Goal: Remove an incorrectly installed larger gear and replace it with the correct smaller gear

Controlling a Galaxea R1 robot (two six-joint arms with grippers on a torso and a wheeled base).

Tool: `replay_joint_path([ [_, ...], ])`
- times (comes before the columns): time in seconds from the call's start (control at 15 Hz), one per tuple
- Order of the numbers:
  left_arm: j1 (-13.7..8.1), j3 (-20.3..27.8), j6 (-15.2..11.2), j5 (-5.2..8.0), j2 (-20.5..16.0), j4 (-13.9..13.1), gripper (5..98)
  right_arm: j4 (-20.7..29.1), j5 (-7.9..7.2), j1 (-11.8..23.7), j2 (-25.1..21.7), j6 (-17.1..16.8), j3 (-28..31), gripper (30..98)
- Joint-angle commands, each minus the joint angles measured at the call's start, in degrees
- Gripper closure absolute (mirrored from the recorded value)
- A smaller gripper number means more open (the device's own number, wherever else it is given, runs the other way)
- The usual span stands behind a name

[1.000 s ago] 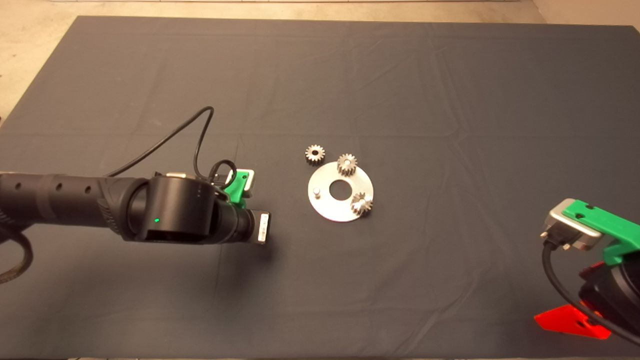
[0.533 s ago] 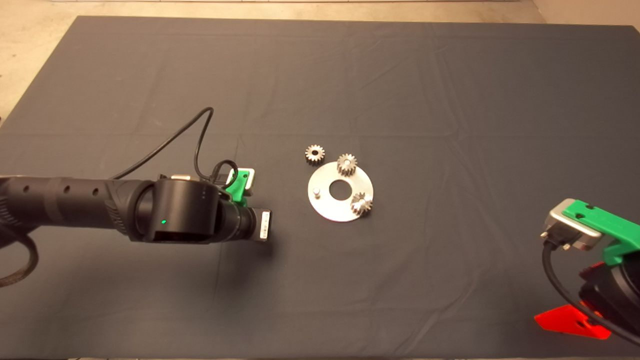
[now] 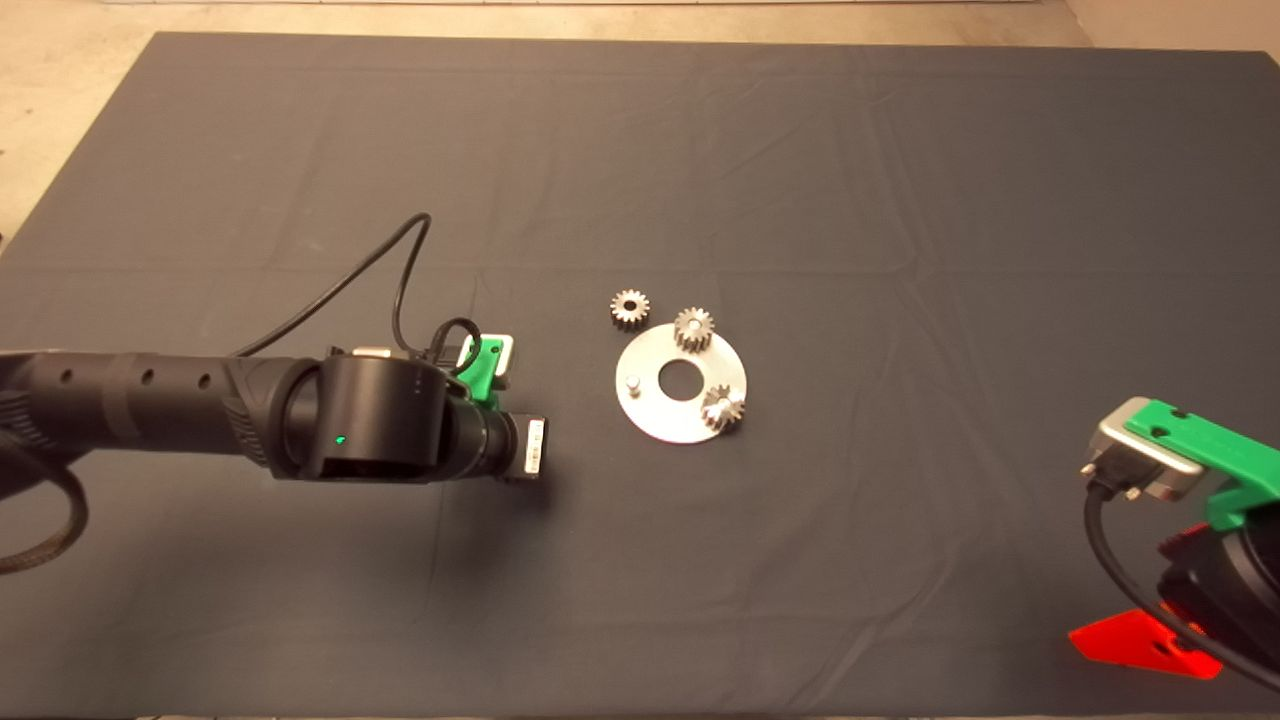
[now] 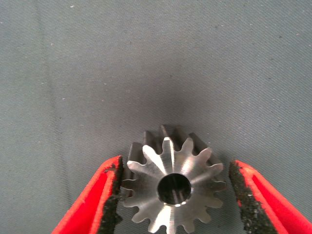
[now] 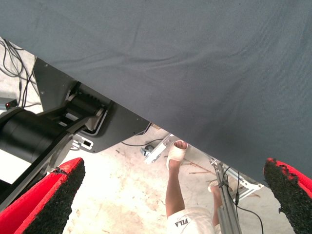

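The larger gear (image 4: 173, 187), bright silver with a round centre hole, sits between the red fingers of my left gripper (image 4: 175, 197), just above the mat. One pad (image 4: 113, 195) presses its teeth and the other pad (image 4: 240, 195) stands at the teeth's edge. In the head view the left arm (image 3: 380, 430) hides this gear, left of the silver plate (image 3: 655, 418). On the plate, one peg (image 3: 632, 381) is bare. The smaller gear (image 3: 630, 308) lies loose on the mat beside the plate's far edge. My right gripper (image 5: 170, 195) is parked open at the lower right.
Two small gears (image 3: 693, 327) (image 3: 722, 408) sit on the plate around its centre hole. The left arm's black cable (image 3: 400, 270) loops over the mat. Past the mat edge, the right wrist view shows a person's leg (image 5: 174, 180) and the robot's base (image 5: 44, 131).
The left arm has crept a little to the right, toward the plate. The gears, the plate and the right arm have not moved.
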Motion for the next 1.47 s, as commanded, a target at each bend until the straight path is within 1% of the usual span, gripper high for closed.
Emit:
replay_joint_path([
  [0.0, -1.4, 0.2, 0.0, 7.44, 0.3, 0.7, 49.9, 2.0, 0.15, 0.7, -0.1, -0.1, 0.2, 31.7],
  [0.07, -3.9, -0.5, 0.8, 7.44, 0.4, 0.6, 49.9, 2.0, 0.15, 0.7, 0.0, -0.1, 0.2, 31.7],
  [0.13, -8.2, -2.1, 2.5, 7.44, 1.0, 0.4, 48.4, 2.0, 0.06, 0.7, -0.1, -0.1, 0.2, 31.7],
  [0.2, -10.2, -5.6, 4.4, 7.44, 2.2, -0.1, 45.6, 2.0, -0.02, 0.7, -0.1, -0.1, 0.2, 31.7],
  [0.27, -10.5, -10.4, 7.3, 7.44, 3.9, -0.7, 45.3, 2.0, -0.20, 0.7, -0.1, -0.1, 0.2, 31.7],
  [0.33, -10.5, -15.0, 9.2, 7.44, 6.6, -1.1, 45.3, 2.0, -0.29, 0.7, -0.1, 0.0, 0.2, 31.7],
  [0.4, -10.5, -18.8, 9.8, 7.44, 9.5, -2.0, 45.3, 2.0, -0.46, 0.6, -0.1, 0.0, 0.2, 31.7],
  [0.47, -10.5, -19.9, 9.8, 7.44, 11.4, -2.4, 41.8, 2.0, -0.55, 0.1, -0.1, 0.1, 0.1, 31.7],
  [0.53, -10.5, -19.9, 9.9, 7.44, 11.9, -2.4, 40.2, 2.0, -0.64, -0.1, -0.1, 0.1, 0.1, 31.7],
  [0.6, -10.7, -20.2, 9.9, 7.13, 12.4, -2.4, 40.2, 2.0, -0.64, -0.3, -0.1, 0.1, 0.1, 31.7],
  [0.67, -10.8, -21.4, 9.9, 7.09, 13.6, -2.4, 40.2, 2.1, -0.73, -0.9, -0.1, 0.1, 0.1, 31.7],
  [0.73, -10.8, -23.3, 10.5, 7.01, 14.3, -2.4, 36.5, 2.0, -0.89, -1.4, 0.0, 0.0, 0.0, 31.7],
  [0.8, -10.8, -24.1, 11.8, 6.46, 14.6, -2.4, 35.0, 1.9, -0.99, -1.6, 0.0, 0.0, 0.0, 31.7],
  [0.87, -10.8, -25.2, 12.9, 4.93, 15.1, -2.4, 35.0, 1.8, -1.28, -1.7, 0.0, 0.0, -0.1, 31.7],
  [0.93, -10.8, -27.3, 13.8, 4.11, 15.9, -2.5, 35.0, 1.9, -1.34, -2.1, 0.0, 0.1, 0.0, 31.7],
  [1.0, -10.8, -28.9, 15.3, 3.93, 16.7, -2.6, 32.4, 1.9, -1.34, -2.4, -0.1, 0.1, 0.0, 31.7],
  [1.07, -10.8, -29.4, 16.4, 3.75, 17.6, -2.6, 30.3, 1.9, -1.34, -2.4, -0.1, 0.1, 0.0, 31.7],
  [1.2, -11.3, -32.2, 17.1, 4.10, 20.4, -2.6, 30.2, 1.8, -1.87, -2.4, 0.0, 0.0, 0.0, 31.7],
  [1.27, -12.0, -33.1, 17.4, 4.02, 21.2, -2.8, 26.8, 1.8, -2.13, -2.4, 0.2, 0.0, -0.1, 31.7],
  [1.33, -12.1, -33.0, 17.3, 3.84, 21.2, -3.1, 25.5, 1.8, -2.22, -2.4, 0.6, 0.0, -0.1, 31.7],
  [1.4, -12.6, -33.0, 17.3, 3.60, 21.0, -4.2, 25.4, 1.8, -2.57, -2.4, 1.2, 0.0, -0.1, 31.7],
])
